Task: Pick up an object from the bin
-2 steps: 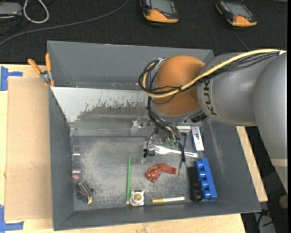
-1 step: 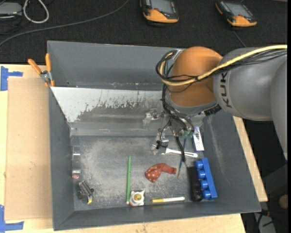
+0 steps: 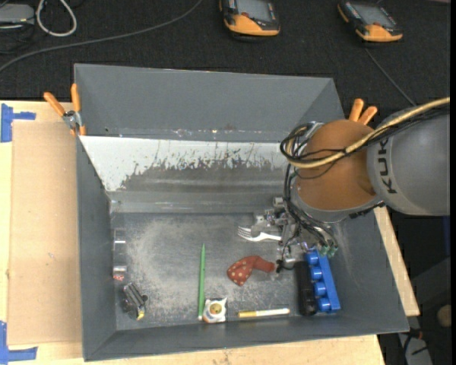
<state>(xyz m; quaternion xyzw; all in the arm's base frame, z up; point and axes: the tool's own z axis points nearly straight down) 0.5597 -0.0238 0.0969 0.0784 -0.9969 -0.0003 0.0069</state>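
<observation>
My gripper (image 3: 287, 251) hangs low over the right half of the bin floor, under the orange wrist cover. Its tip is right at the right end of a red speckled piece (image 3: 245, 269) that lies flat near the middle of the floor. Whether it touches that piece I cannot make out. A silvery metal utensil (image 3: 257, 233) lies just left of the gripper, partly under it. Directly to the gripper's right lies a blue block with a black side (image 3: 320, 282), along the right wall.
A thin green stick (image 3: 201, 277) lies left of the red piece. Along the front wall are a small yellow tape measure (image 3: 214, 309) and a white-and-yellow pen (image 3: 263, 312). A black-and-yellow clip (image 3: 134, 299) and a small metal part (image 3: 119, 258) sit at the left.
</observation>
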